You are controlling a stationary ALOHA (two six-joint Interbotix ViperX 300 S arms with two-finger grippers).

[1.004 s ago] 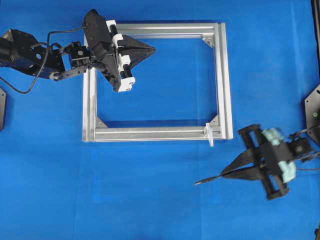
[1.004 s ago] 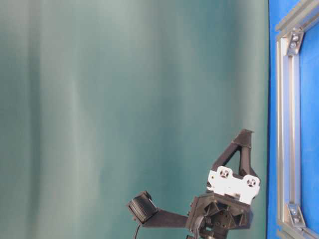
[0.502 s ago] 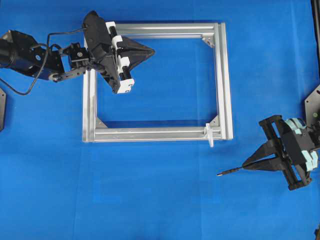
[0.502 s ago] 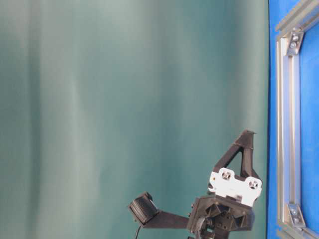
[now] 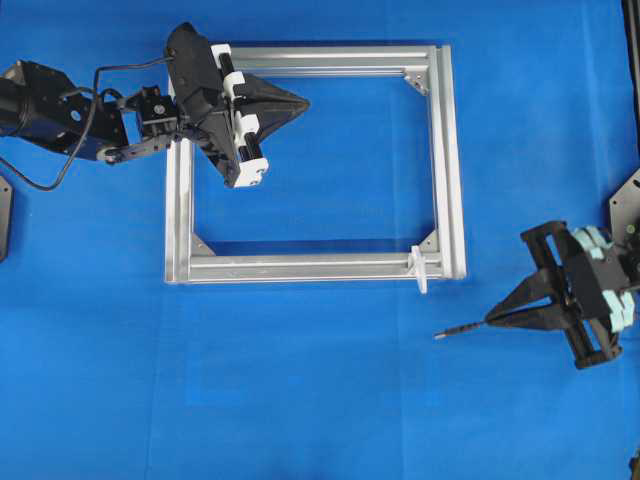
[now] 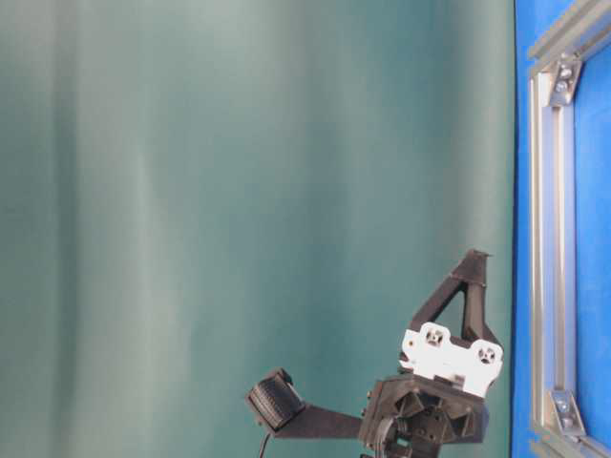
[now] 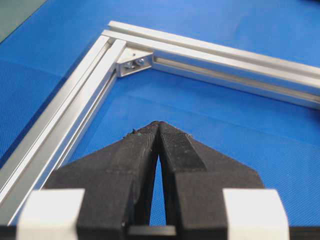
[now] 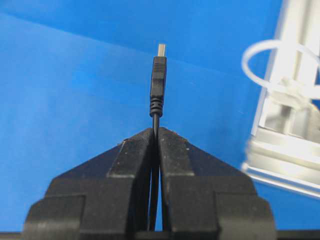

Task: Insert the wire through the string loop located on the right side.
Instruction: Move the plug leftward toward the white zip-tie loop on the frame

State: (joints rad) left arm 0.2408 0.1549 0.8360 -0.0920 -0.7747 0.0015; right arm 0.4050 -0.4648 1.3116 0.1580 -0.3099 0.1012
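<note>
Wire [image 8: 157, 85] is sticking out of the right gripper [image 8: 155, 131], whose jaws are pinching it just behind the moulded plug, so that only a short length with the metal tip is reaching forward. In the overhead view that plug end [image 5: 452, 331] is pointing leftward, below and slightly right of the aluminium frame [image 5: 180, 215], apart from it and not yet lined up with anything. The string loop [image 8: 272, 57] is sitting at the frame's lower right corner, standing off the bar as a thin white ring [image 5: 419, 268]; from the right wrist it is lying to the right of the plug and beyond it.

Judging by its thinness, the wire is probably light and limp, so a grip close behind the plug looks right: the short stub should be staying straight instead of drooping. The plug body looks stiff and smooth, and part of the cable is showing, running back between the right gripper's fingers. The loop looks flimsy and likely to be bending aside if nudged, so the tip needs to enter it cleanly.

The left gripper [image 7: 159, 127] is hovering inside the frame's upper left corner, jaws pressed together on nothing.
</note>
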